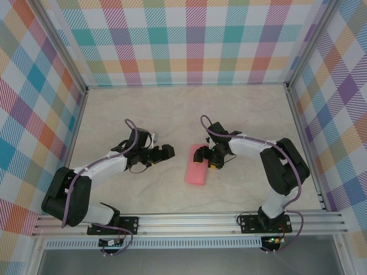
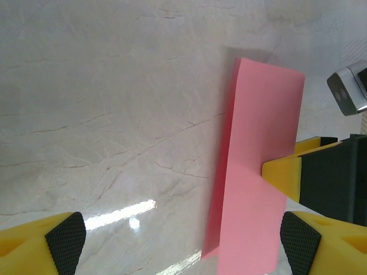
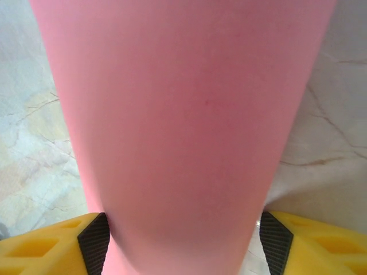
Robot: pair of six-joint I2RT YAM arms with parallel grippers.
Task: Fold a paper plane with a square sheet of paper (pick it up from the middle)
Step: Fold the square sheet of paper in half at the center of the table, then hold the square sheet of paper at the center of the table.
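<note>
The thin, salmon-pink, folded sheet of paper [image 1: 196, 169] lay mid-counter [image 1: 143, 109]; I judged it light, floppy and easily creased. My right hand [image 1: 203, 157] sat spread over its edge, and my left hand [image 1: 167, 150] was spread nearby. I'd pinch its middle gently.

Rt wrist view: paper [image 3: 183, 126] blurred, top & btm cut off by frame.
</note>
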